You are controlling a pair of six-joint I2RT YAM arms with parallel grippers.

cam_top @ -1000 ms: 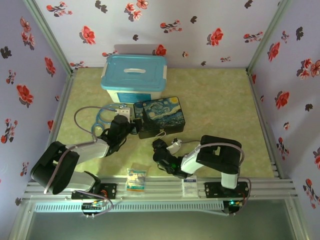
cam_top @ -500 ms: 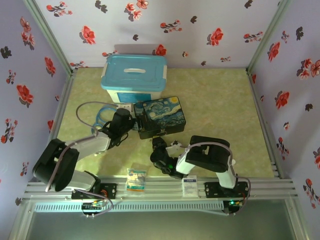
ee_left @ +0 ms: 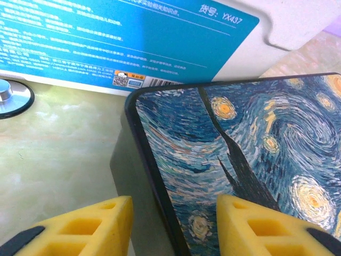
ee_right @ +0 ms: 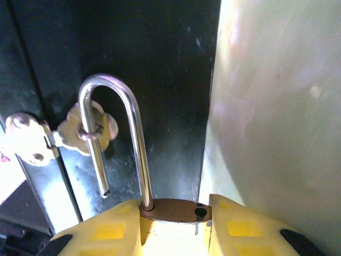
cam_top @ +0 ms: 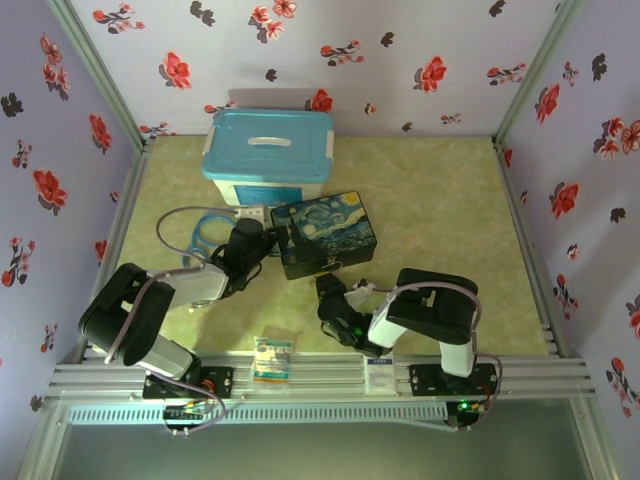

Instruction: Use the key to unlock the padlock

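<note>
The padlock (ee_right: 173, 209) hangs by its silvery shackle (ee_right: 114, 122) through the hasp (ee_right: 32, 140) on the dark front wall of the Starry-Night box (cam_top: 325, 232). The shackle's short leg is out of the brass body, and its socket hole shows empty. My right gripper (ee_right: 176, 214) is shut on the padlock body, at the box's front edge (cam_top: 327, 290). My left gripper (ee_left: 173, 213) is open, astride the box's left corner (ee_left: 160, 176), one finger beside the wall and one over the lid (cam_top: 272, 243). The key is hidden.
A blue-lidded storage bin (cam_top: 268, 155) stands just behind the box, its label close above the left gripper (ee_left: 122, 37). A blue ring (cam_top: 203, 235) and a round silver disc (ee_left: 6, 96) lie left of the box. A small packet (cam_top: 271, 358) sits on the front rail.
The left gripper has shifted slightly at the box's left corner. The box has turned slightly and shifted right. The right gripper has stayed at the box's front with small shifts.
</note>
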